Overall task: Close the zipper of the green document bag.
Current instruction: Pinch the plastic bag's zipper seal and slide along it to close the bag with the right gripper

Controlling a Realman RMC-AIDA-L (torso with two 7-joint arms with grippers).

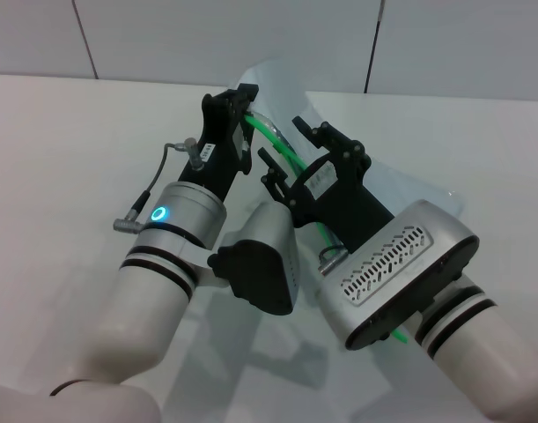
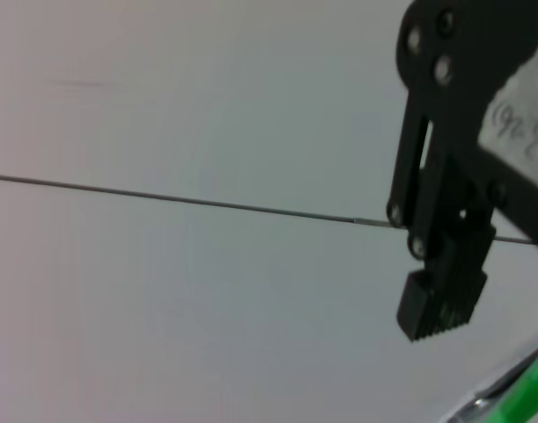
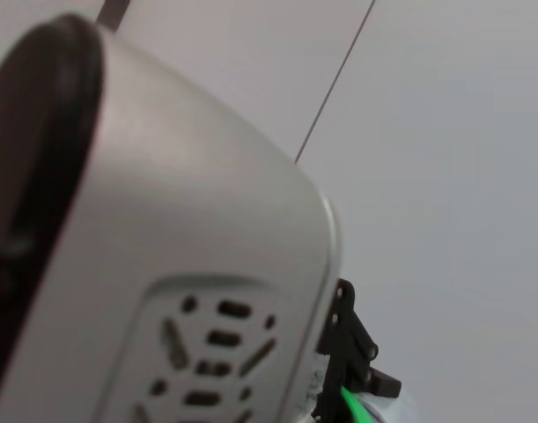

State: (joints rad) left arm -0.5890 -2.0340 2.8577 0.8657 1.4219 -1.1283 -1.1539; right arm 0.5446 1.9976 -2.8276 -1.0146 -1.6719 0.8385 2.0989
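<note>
The green document bag (image 1: 286,97) was held raised above the table (image 1: 66,150), its zipper (image 1: 282,145) running between both grippers. The left gripper (image 1: 244,95) was clamped on the zipper's far end. The right gripper (image 1: 291,159) was positioned around the zipper, its fingers apart.

We find almost nothing readable. In the left wrist view, a white label (image 2: 519,132) on the black claw body shows handwritten characters that look like "(90" followed by more marks, but we cannot make them out with certainty. In the head view, a small white sticker (image 1: 209,152) on the left claw (image 1: 244,99) and pale markings (image 1: 320,181) on the right claw (image 1: 297,145) carry print too small to read.
</note>
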